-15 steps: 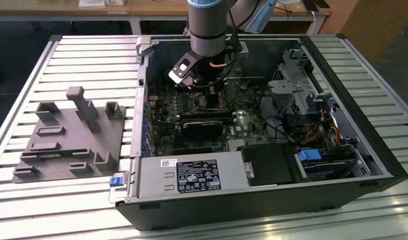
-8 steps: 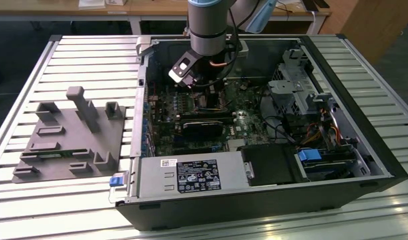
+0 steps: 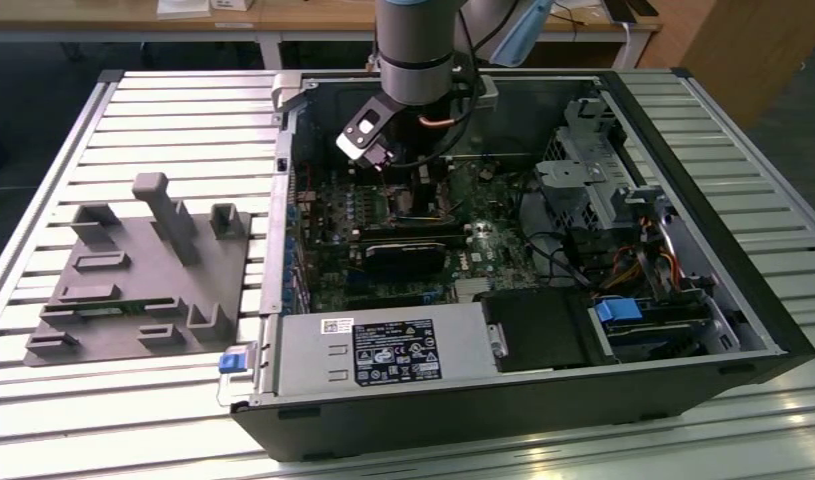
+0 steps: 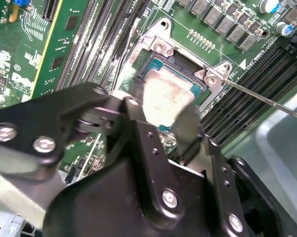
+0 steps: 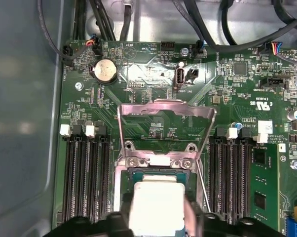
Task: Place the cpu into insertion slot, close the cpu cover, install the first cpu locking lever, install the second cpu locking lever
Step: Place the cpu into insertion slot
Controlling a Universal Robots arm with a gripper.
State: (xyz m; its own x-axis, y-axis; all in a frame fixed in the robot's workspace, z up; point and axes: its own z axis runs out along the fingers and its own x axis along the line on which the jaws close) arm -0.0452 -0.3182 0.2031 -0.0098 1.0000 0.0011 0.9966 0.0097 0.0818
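The arm (image 3: pixel 418 50) reaches straight down into the computer case (image 3: pixel 541 400). Its gripper (image 4: pixel 161 116) is open around the cpu (image 4: pixel 166 91) at the insertion slot (image 4: pixel 161 61), with the cpu cover (image 5: pixel 163 106) raised beyond.

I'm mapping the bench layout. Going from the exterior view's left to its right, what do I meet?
Grey plastic fixture plate with upright posts → green circuit board → silvery metal drive cage.
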